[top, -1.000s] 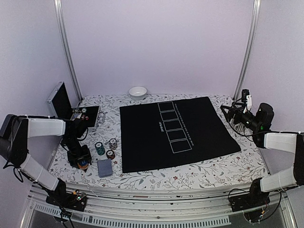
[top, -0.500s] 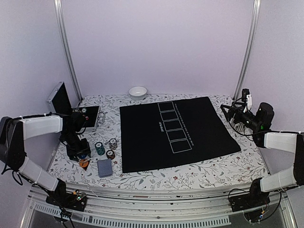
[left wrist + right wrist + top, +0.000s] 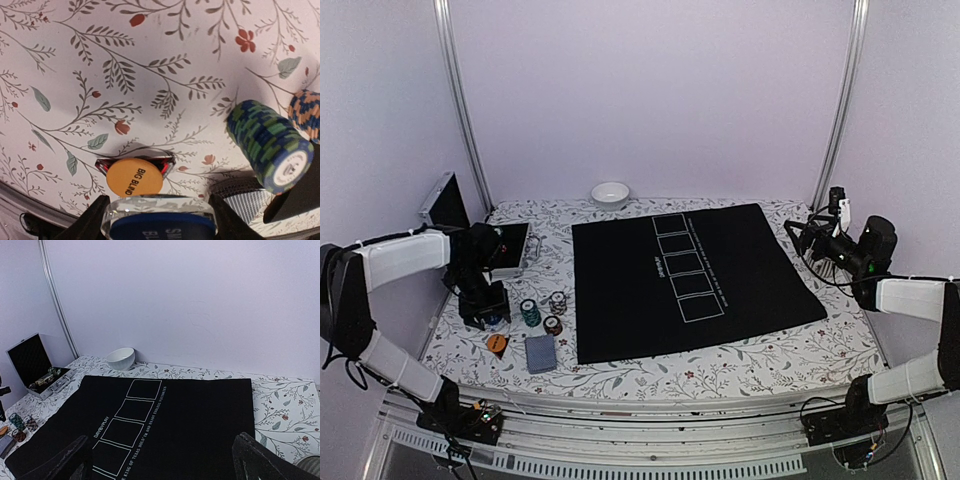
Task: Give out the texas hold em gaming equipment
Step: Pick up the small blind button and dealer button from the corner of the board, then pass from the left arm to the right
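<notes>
Gripping the blue small-blind button [image 3: 160, 228], the left tool [image 3: 159, 216] hangs closed on it over the table [image 3: 150, 55] near the orange big-blind button [image 3: 135, 176], where a thin hold could let it slip or clip the green chip stack [image 3: 267, 142].

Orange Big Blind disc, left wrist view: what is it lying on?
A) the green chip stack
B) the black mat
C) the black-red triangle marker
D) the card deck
C: the red-and-black corners of the triangle marker stick out from under the orange disc on both sides, on the floral cloth.
</notes>
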Controlling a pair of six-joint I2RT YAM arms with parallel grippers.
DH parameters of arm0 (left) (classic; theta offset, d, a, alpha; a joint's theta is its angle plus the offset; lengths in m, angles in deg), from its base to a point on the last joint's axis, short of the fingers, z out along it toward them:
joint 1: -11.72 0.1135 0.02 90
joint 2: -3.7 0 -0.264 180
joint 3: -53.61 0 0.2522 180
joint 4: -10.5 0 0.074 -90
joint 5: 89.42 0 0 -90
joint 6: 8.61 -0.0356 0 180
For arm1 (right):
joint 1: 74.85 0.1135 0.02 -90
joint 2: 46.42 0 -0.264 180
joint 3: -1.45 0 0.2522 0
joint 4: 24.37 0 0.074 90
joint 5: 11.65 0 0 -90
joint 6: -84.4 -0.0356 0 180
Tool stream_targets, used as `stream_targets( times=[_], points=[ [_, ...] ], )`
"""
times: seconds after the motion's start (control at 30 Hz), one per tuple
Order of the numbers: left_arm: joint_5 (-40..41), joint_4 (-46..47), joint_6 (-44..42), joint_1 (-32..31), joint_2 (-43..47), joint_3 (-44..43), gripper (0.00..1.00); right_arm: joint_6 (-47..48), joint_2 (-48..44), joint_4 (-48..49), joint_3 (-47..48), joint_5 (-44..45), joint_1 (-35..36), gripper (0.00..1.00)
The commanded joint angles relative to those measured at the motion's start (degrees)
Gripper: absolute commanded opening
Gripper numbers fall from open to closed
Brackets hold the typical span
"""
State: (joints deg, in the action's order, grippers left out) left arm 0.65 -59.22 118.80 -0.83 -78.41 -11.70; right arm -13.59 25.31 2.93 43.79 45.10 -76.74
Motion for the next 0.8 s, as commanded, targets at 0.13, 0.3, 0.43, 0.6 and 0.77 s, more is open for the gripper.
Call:
stream_targets(
  times=[0.13,0.3,0.43,0.6,0.77],
  points=[
    [-1.4,-13.0,-6.4,-7.5,-0.6,-11.1,0.29,-3.0,1.8,-1.0,3.1,-3.2,-0.1,0.99],
    [0.7,-17.6,-9.8,-15.3,-4.3,-18.6,0.29,-8.8,3.5,-6.1,7.0,-6.8,-0.1,0.98],
    [-1.6,-17.7,-14.5,-23.0,-7.8,-23.3,0.29,-18.3,4.9,-9.3,9.6,-10.0,3.0,0.87],
    [-4.3,-16.6,-16.8,-29.5,-12.4,-28.1,0.28,-21.3,6.7,-18.5,14.7,-4.7,16.9,0.85],
    [-3.5,-16.8,-18.2,-35.3,-17.4,-30.3,0.27,-27.9,14.9,-18.2,20.0,-9.0,28.9,0.83]
  ],
)
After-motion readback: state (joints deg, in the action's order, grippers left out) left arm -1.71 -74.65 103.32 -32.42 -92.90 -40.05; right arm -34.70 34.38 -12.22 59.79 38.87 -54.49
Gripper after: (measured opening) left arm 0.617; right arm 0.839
